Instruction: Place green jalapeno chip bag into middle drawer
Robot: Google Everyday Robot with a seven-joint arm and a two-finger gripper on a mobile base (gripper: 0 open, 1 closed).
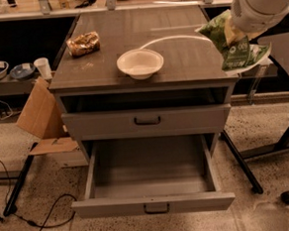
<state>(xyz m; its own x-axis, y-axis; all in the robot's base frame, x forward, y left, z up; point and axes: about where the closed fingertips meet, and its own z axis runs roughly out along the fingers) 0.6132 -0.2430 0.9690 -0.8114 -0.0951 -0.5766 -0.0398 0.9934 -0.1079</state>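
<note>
My gripper [229, 31] is at the upper right, mostly covered by the white arm. It is shut on the green jalapeno chip bag [237, 50]. The crumpled bag hangs in the air over the right edge of the cabinet top [190, 59]. The middle drawer [153, 205] is the lowest front and stands pulled open, below and to the left of the bag. I see nothing in its grey interior.
A white bowl [140, 63] and a brown-gold snack bag [83, 43] lie on the cabinet top, with a white cable [178, 37] behind the bowl. A shut drawer front [147, 121] is above the open drawer. Cardboard [40, 115] leans at the left. Table legs [285, 142] stand at the right.
</note>
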